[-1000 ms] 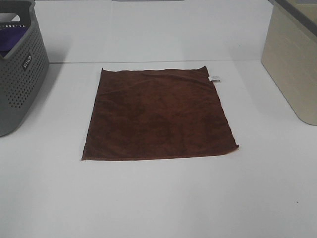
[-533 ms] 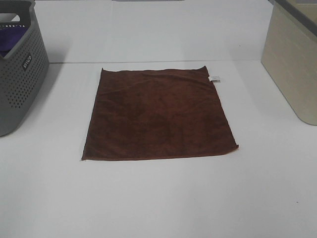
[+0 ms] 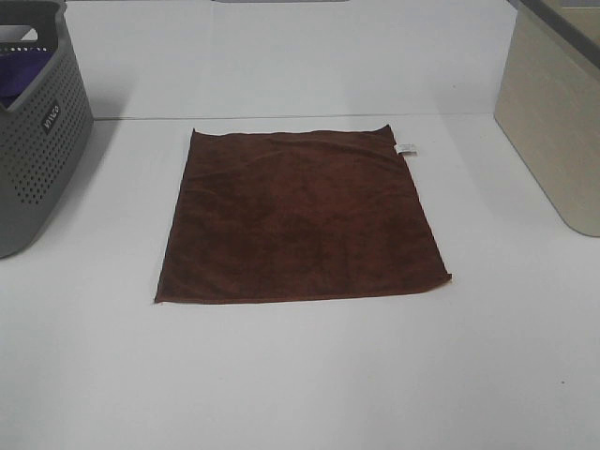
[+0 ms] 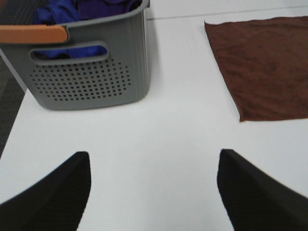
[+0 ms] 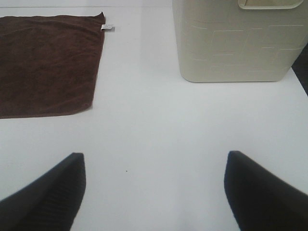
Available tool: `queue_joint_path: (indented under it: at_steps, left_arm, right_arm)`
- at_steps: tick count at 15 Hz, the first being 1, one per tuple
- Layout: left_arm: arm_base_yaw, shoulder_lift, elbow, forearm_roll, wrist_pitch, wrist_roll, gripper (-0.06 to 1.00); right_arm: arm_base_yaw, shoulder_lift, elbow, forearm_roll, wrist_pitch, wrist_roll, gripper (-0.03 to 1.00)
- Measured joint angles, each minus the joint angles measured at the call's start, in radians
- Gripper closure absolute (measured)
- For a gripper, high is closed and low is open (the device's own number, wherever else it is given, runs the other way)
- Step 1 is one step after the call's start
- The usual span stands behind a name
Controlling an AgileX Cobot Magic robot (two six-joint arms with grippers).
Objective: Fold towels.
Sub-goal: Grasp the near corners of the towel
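Towel (image 3: pixel 300 217) flat, unfolded. Left gripper (image 4: pixel 153 159) and right gripper (image 5: pixel 155 159) wide open, holding nothing. Risk: shallow corner pinch slips, possibly dragging it askew.

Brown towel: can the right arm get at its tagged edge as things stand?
Probably yes: the right gripper is open, only bare table lies between it and the towel, and the beige bin stands off to the side.

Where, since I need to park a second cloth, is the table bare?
Bare: between grey basket and brown towel, between towel and beige bin, and the wide band in front of the towel. The towel fills the middle.
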Motion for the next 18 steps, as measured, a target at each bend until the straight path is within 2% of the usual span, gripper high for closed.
queue_joint_path:
  at_steps: [2,4,6,8,10,13,15,18]
  left_arm:
    - [0.000,0.012,-0.011,0.005,-0.150,0.000,0.26]
    - [0.000,0.101,-0.011,0.006,-0.287,0.000,0.26]
    - [0.000,0.248,-0.011,0.006,-0.418,0.000,0.26]
    - [0.000,0.453,-0.034,-0.001,-0.502,0.000,0.26]
    - [0.000,0.658,-0.100,-0.009,-0.514,0.000,0.26]
    - [0.000,0.916,-0.220,-0.074,-0.455,0.000,0.26]
    - [0.000,1.137,-0.350,-0.140,-0.366,0.000,0.26]
    - [0.000,1.323,-0.458,-0.171,-0.254,0.000,0.26]
  right_arm:
    - [0.000,0.079,-0.011,-0.026,-0.058,0.000,0.20]
    - [0.006,0.181,-0.015,-0.041,-0.171,0.000,0.20]
    - [0.012,0.305,-0.016,-0.041,-0.294,0.000,0.20]
    - [0.012,0.451,-0.039,-0.041,-0.343,0.003,0.21]
    - [0.012,0.605,-0.097,-0.041,-0.346,0.018,0.23]
    - [0.012,0.789,-0.194,-0.005,-0.347,0.029,0.24]
    - [0.012,0.944,-0.286,0.033,-0.347,0.032,0.24]
    - [0.012,1.167,-0.429,0.062,-0.301,0.032,0.24]
